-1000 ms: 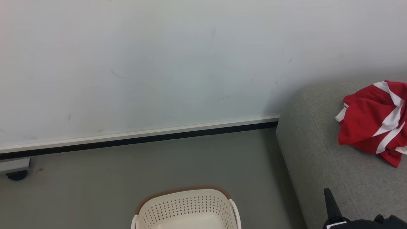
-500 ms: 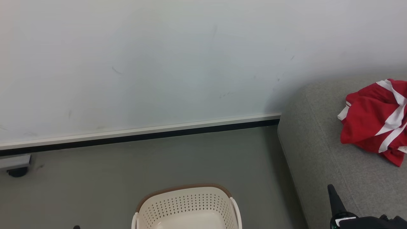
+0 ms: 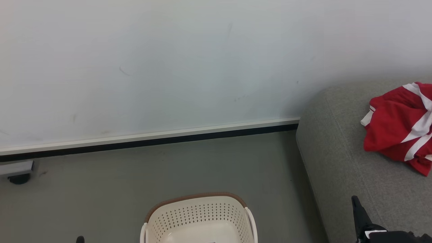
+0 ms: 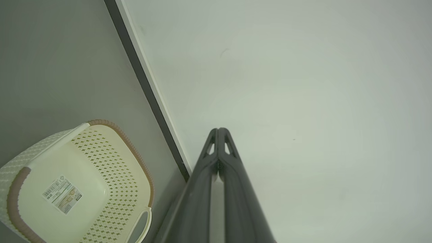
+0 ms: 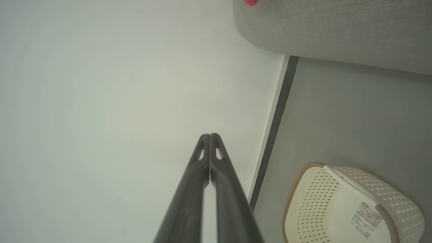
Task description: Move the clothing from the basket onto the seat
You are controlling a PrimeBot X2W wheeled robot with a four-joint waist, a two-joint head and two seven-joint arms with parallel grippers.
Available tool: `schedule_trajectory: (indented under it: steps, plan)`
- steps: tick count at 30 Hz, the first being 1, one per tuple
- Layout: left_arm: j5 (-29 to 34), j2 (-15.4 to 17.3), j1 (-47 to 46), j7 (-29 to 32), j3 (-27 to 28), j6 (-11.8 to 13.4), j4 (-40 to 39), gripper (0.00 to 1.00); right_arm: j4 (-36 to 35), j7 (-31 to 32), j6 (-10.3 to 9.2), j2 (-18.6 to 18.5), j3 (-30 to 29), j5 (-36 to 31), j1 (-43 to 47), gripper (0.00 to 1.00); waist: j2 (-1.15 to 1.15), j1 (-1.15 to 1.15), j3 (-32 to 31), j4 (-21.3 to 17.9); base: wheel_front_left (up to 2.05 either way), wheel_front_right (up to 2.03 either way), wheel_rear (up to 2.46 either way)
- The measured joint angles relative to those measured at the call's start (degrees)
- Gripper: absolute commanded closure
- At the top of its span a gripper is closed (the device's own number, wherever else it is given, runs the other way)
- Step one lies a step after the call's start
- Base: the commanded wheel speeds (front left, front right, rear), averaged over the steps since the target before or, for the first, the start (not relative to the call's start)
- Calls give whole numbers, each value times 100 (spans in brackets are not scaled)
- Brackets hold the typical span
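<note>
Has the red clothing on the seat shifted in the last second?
No. The clothing keeps its spot against the seat and its left edge; the whole head view shifted instead.

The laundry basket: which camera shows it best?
The left wrist view: the laundry basket appears largest, its empty floor and label plain. The right wrist view shows the same, smaller. The head view catches its far half, cut by the bottom edge.

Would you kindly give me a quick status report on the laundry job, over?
Both shut, nothing held: left tool, right tool. Red clothing on sofa. Only a label in basket. Nothing in the way.
</note>
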Motion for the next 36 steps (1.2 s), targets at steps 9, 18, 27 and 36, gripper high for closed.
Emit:
schedule_trajectory:
  steps: [9, 18, 27, 36]
  plan:
    - [-459, 0, -42, 101, 24, -38, 35, 100, -3, 125, 0, 36, -138, 480, -88, 100, 0, 0, 49, 19, 0, 0, 0]
    - [-836, 0, -129, 191, 49, -48, 68, 100, 0, 248, 0, 58, -254, 856, -103, 100, 0, -1, 92, 37, 0, 0, 0]
    - [-1198, 1, -188, 285, 75, -77, 97, 100, -3, 354, 0, 85, -359, 1212, -119, 100, 0, -1, 136, 54, 0, 0, 0]
    - [-1358, 1, -238, 311, 87, -89, 104, 100, -4, 404, 0, 104, -412, 1338, -136, 100, 0, -1, 153, 61, 0, 0, 0]
